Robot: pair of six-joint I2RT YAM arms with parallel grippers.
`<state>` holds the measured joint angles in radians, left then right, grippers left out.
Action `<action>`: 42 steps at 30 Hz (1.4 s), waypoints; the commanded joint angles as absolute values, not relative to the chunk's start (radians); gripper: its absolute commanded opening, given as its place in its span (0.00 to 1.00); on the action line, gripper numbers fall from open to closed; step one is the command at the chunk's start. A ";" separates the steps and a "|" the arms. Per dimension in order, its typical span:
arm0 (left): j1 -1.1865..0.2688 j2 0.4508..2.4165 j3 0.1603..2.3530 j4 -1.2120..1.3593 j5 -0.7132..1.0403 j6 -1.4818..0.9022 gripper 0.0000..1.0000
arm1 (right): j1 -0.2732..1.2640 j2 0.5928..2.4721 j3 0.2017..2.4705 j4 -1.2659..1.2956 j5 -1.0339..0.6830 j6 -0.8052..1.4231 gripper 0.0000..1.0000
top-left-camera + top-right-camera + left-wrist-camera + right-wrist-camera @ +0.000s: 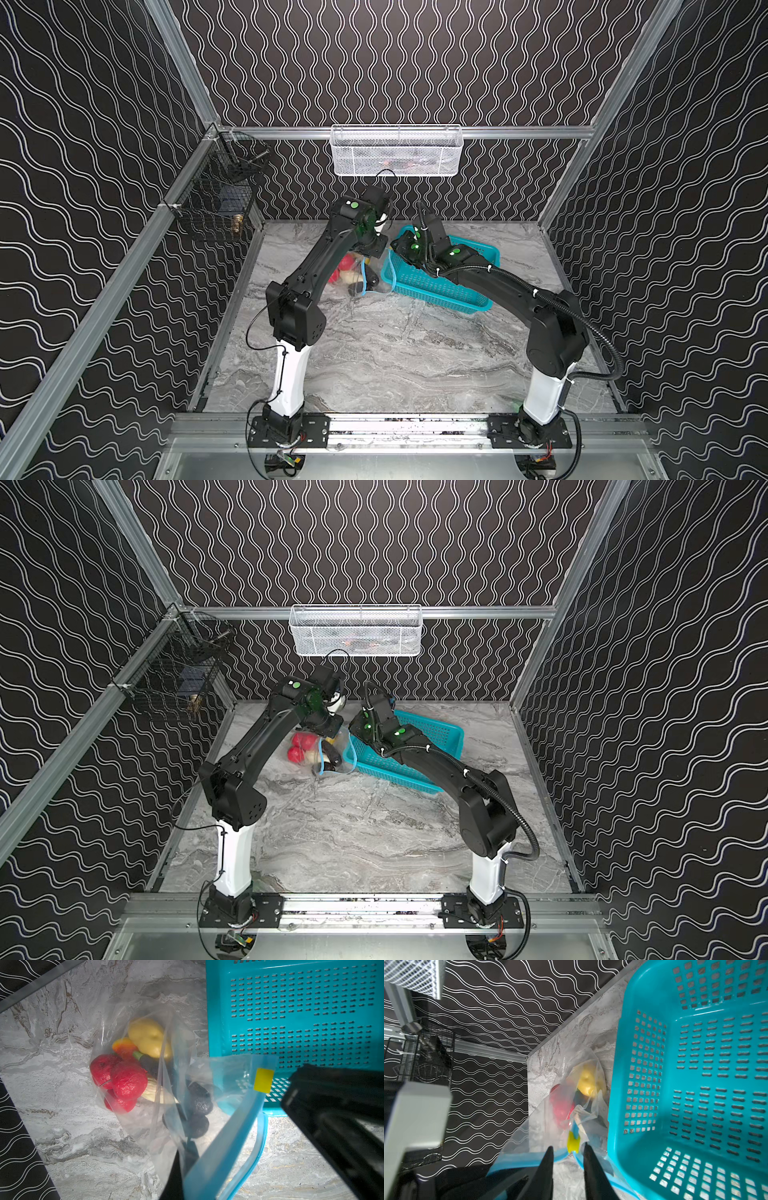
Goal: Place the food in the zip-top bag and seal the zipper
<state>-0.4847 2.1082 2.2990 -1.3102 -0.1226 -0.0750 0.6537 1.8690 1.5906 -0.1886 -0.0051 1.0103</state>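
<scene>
Nearest the camera head is the marble table (pixel 374 365). Farther in, the zip-top bag (pixel 199 1068) lies on that table just beside the left end of the teal perforated basket (pixel 440 286). Its mouth is turned toward the basket and gapes.

The left claw (pixel 188 1155) is closed on the bag's upper lip at the zipper (pixel 228 1136) and holds that light blue strip up off the table. The other half of the strip curves along the table below it.

In the right wrist view the right claw (pixel 568 1152) has its fingers parted by a narrow gap and is closed on nothing. The yellow slider tab (pixel 573 1142) sits just beyond the fingertips (pixel 549 1153), in line with the gap. Whether a finger touches it I cannot tell.

Past the claws, deep in the bag, the food rests on the table: the red round ones (pixel 128 1082), the yellow potato (pixel 148 1036), and a dark elongated piece (pixel 199 1101) nearest the mouth. Farthest off, a white wire basket (pixel 395 151) hangs on the back wall.
</scene>
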 commanded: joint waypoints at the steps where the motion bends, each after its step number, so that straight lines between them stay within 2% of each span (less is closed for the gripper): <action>1: -0.489 2.112 2.304 -1.300 -0.123 -0.080 0.00 | 0.649 1.878 1.595 -0.155 -0.018 1.034 0.27; 28: -0.511 2.141 2.336 -1.314 -0.140 -0.077 0.00 | 0.621 1.912 1.543 -0.068 -0.084 1.104 0.26; 31: -0.510 2.138 2.332 -1.313 -0.140 -0.075 0.00 | 0.620 1.923 1.551 -0.058 -0.101 1.109 0.22; 37: -0.511 2.141 2.335 -1.315 -0.137 -0.076 0.00 | 0.620 1.935 1.555 -0.034 -0.130 1.121 0.05; 42: -0.512 2.150 2.394 -1.345 -0.121 -0.058 0.00 | 0.619 1.946 1.600 -0.049 -0.132 1.103 0.00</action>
<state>-0.5117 2.1502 2.3665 -1.3262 -0.1329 -0.0742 0.6201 1.9404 1.5726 -0.0669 -0.1215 1.1061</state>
